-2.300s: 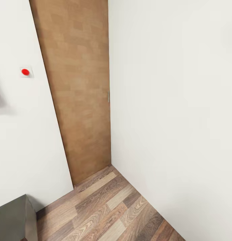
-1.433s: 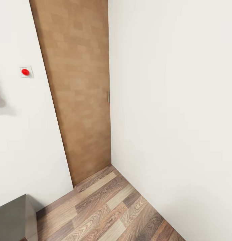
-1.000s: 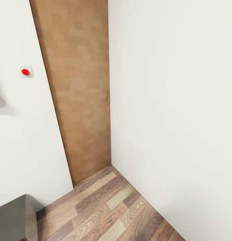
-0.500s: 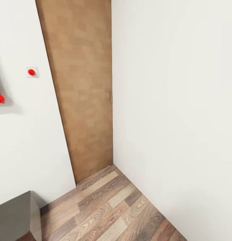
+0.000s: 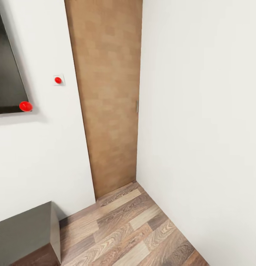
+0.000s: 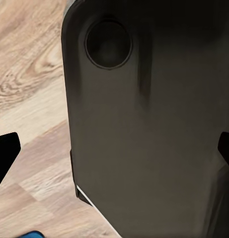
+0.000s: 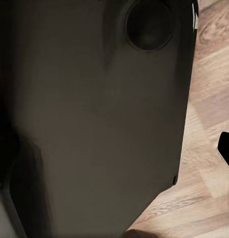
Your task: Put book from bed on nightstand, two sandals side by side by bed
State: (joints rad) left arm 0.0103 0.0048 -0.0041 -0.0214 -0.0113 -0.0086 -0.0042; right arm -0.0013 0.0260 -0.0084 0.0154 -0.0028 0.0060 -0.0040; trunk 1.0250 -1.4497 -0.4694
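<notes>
While the head view faces a corner where a wooden door (image 5: 109, 96) meets white walls (image 5: 202, 111) above a plank floor (image 5: 131, 232), both wrist views show dark robot casing, the left one also a blue sliver (image 6: 31, 234), perhaps a sandal, and widely spread pincer tips.

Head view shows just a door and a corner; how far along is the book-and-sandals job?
Nothing looks done from here. The robot faces a wooden door where white walls meet, over plank floor. In hand: the left tool is open and empty. Left: the book onto a nightstand and the sandals beside the bed.
</notes>
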